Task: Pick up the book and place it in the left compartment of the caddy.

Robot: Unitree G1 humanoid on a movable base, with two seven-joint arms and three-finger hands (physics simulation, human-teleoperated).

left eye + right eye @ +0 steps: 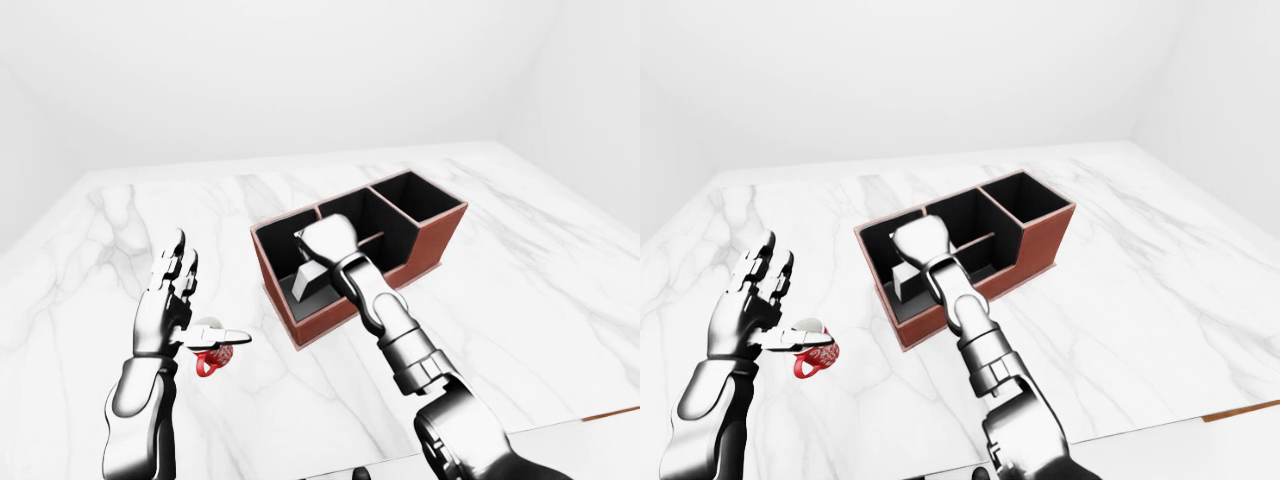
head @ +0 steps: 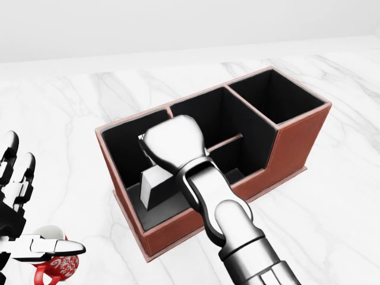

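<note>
right hand (image 2: 172,142): chrome, fingers hidden, grip cannot be told, over grey slab-like book (image 2: 153,184) in brown leather caddy (image 2: 297,139). left hand (image 1: 170,300): splayed, at 8 o'clock.

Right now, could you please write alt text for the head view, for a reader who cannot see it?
The robot's right hand reaches into the left compartment of a reddish-brown caddy on a white marble table, lowering a pale grey book. Its open left hand hovers at the lower left above a red mug.
</note>
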